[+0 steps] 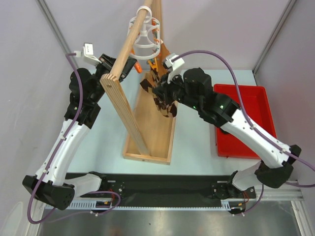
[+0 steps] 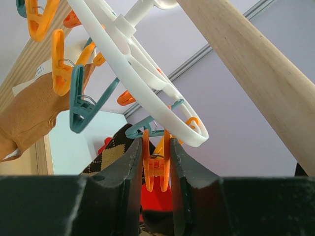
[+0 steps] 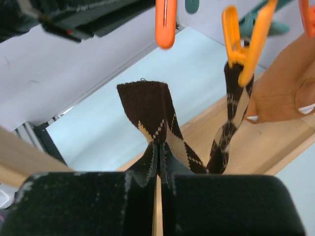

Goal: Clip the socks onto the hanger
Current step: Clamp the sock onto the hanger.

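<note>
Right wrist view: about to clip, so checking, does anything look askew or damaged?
Nothing damaged or spilled. The dark brown argyle sock is pinched in the right gripper, its cuff upright, below the orange plastic peg, not yet in it.

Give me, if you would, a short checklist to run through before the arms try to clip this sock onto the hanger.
1. Right gripper holds the argyle sock: ok. It is shut just below the cuff, and the cuff stands free.
2. Left gripper on an orange peg of the hanger: ok. One finger sits on each side.
3. That peg's jaws opened: cannot tell.
4. Cuff up between peg jaws: not ok. It stands clear below the pegs.
5. Other socks clipped: ok. The second argyle sock and the tan sock hang from pegs.
</note>
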Tool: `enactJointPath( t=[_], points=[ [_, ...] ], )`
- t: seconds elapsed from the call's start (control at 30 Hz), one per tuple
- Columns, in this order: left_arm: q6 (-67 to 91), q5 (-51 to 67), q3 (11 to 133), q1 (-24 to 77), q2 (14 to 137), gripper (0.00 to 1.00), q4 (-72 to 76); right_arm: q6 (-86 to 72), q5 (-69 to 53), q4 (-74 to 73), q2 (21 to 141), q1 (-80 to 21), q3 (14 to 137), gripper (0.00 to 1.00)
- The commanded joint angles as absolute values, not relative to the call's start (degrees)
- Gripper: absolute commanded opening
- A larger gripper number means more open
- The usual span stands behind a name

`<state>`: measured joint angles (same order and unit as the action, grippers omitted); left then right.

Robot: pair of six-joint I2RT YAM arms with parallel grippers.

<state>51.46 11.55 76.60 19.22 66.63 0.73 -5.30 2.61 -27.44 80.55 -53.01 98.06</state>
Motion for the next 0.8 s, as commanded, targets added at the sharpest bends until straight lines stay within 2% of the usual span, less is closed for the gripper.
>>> enactJointPath(
  t=[0.0, 0.17, 0.77],
  points=[
    [51.59, 13.45, 77.17, 19.51, 64.95, 0.00, 0.44, -2.64, 4.31, -26.79, 85.49, -52.74, 105.96, 0.00],
    [51.59, 13.53, 77.87, 19.51, 65.13, 0.00, 0.44, -2.90, 5.62, -30.58, 90.78, -52.21, 112.67, 0.00],
    [51.24, 13.18, 77.70, 19.51, 64.78, 0.00, -0.88, -4.31, 5.27, -28.74, 90.00, -50.19, 110.57, 0.00]
  ],
)
